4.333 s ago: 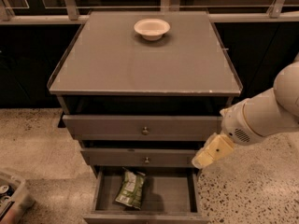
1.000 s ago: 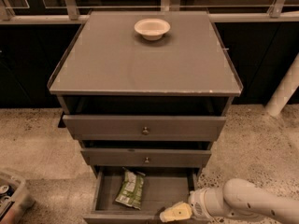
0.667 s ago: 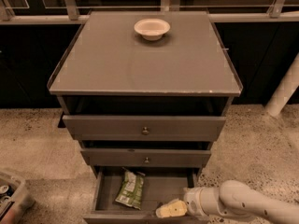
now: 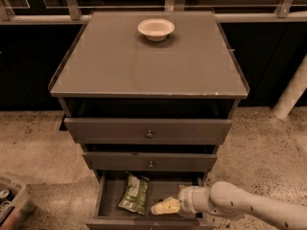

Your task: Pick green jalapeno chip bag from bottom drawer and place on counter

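Observation:
The green jalapeno chip bag [image 4: 134, 193] lies flat in the left part of the open bottom drawer [image 4: 110, 199], olive green with pale ends. My gripper [image 4: 164, 207] reaches in from the lower right, low inside the drawer, its yellowish tip just right of the bag and close to it. The bag is not held. The counter [image 4: 144, 61] is the wide grey top of the cabinet above.
A white bowl [image 4: 156, 28] sits at the back middle of the counter. Two shallower knobbed drawers [image 4: 148, 131] overhang the bottom drawer. A bin [image 4: 12, 204] stands on the floor at lower left. A white post [image 4: 291, 91] stands at the right.
My arm has dropped from beside the middle drawers down into the bottom drawer, and over the last second the gripper has crept left toward the bag. The bag has not moved.

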You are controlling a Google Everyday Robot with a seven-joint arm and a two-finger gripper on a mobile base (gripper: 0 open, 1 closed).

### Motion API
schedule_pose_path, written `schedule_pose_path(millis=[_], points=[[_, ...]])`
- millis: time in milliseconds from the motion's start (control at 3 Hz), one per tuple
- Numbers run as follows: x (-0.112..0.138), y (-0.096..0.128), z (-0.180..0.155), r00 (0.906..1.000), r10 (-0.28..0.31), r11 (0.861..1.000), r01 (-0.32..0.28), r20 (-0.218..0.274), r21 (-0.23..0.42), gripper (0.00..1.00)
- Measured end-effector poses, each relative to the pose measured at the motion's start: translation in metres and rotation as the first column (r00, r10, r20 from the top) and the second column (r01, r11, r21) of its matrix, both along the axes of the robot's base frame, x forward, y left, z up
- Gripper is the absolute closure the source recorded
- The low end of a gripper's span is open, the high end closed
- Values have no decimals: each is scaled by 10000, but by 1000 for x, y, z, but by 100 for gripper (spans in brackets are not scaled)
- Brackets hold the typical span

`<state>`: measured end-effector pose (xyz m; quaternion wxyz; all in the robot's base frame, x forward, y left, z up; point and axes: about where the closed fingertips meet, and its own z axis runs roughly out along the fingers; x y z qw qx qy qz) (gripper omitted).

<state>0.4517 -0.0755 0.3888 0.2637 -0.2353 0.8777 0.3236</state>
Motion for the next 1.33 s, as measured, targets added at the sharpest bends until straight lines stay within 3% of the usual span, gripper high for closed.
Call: schedule_pose_path(millis=[333,667,1000,1333], points=[[5,4,-1,9999,-15,10000,16,103,-57,0],[8,5,-15,9995,-283,9995,285,-134,114,0],[29,4,-33,9922,-1026,9938,993,702,497,0],[54,14,-55,9722,-1714,9796,1509,1597,1327,0]])
